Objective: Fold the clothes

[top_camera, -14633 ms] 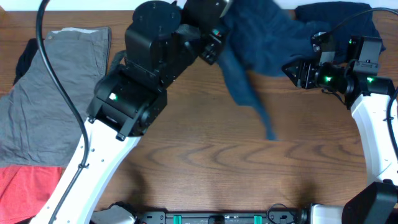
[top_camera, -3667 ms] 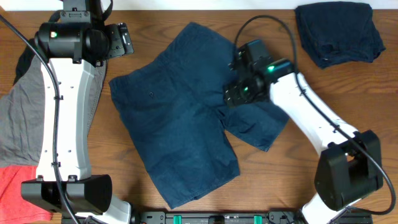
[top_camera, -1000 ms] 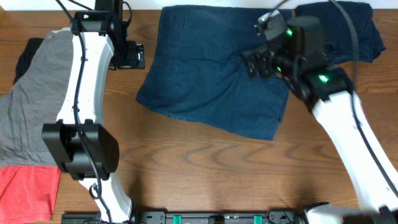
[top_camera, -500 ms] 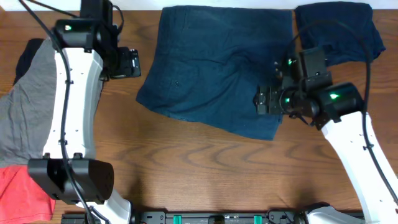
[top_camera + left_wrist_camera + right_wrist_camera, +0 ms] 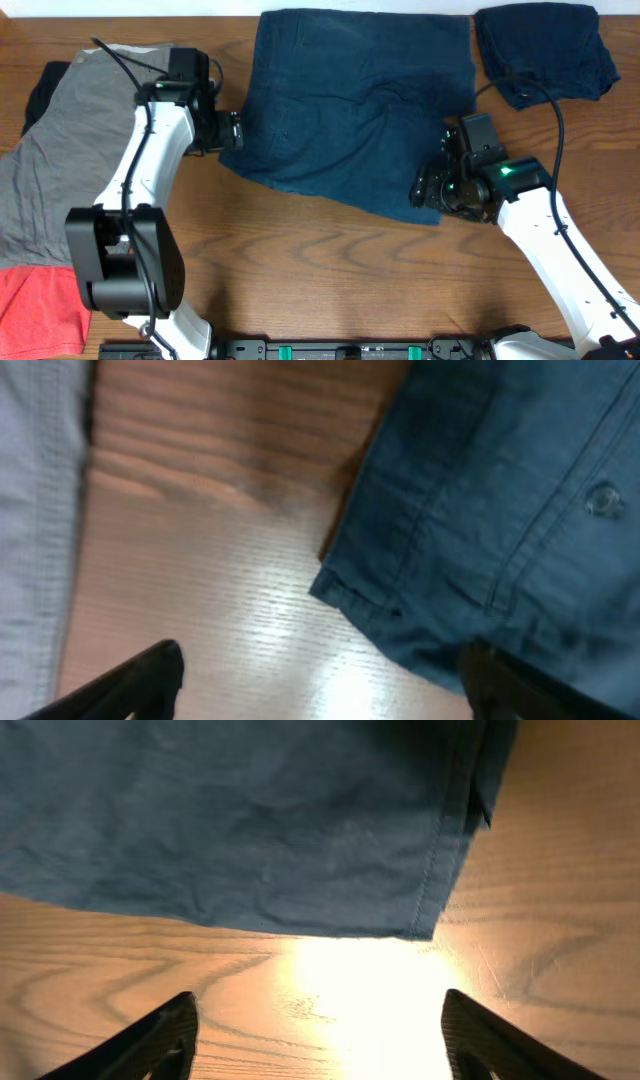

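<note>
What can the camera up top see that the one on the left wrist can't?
Only the overhead view shows the right gripper, the folded dark blue cloth and the red cloth. Only the left wrist view shows a small button up close. Both show the blue shorts, the grey garment and the wooden table.

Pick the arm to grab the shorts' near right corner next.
Right, likely. The right gripper, open, hangs at that corner of the shorts; the left gripper sits at the opposite edge.
</note>
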You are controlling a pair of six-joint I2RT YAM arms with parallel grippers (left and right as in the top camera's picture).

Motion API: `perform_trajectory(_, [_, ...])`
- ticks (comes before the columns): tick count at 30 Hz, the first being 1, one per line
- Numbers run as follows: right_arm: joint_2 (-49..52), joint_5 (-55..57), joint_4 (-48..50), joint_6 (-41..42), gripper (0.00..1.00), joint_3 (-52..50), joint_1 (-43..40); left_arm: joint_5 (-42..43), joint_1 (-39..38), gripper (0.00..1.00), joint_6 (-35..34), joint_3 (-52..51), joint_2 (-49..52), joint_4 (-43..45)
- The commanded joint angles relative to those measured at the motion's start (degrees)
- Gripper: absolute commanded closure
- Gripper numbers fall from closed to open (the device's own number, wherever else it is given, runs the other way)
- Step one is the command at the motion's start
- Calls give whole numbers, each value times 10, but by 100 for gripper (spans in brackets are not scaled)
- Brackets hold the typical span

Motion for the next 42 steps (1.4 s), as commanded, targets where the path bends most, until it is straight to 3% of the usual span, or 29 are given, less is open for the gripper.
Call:
perform_trajectory(1, [0, 18, 3, 59, 29, -16, 3, 13, 1, 18, -78, -13, 24, 13])
perform_trajectory(6, [0, 23, 17, 98, 34, -36, 3, 13, -6, 18, -169, -14, 65, 26])
perform_trajectory(16, [0, 44, 24, 148, 37, -63, 8, 13, -25, 22, -240, -15, 135, 28])
perform_trajectory(19, [0, 45, 28, 151, 39, -65, 14, 13, -25, 40, -240, -15, 140, 27])
perform_trajectory(22, [0, 46, 33, 160, 44, -67, 21, 13, -25, 73, -240, -16, 140, 28])
perform_trajectory(23, [0, 47, 33, 164, 45, -68, 23, 13, -25, 92, -240, -16, 140, 28])
perform_trajectory(35, [12, 68, 107, 198, 46, -142, 66, 13, -25, 94, -269, -16, 100, -12])
perform_trajectory(42, [41, 84, 141, 202, 41, -176, 67, 13, -25, 94, -277, -16, 99, -53])
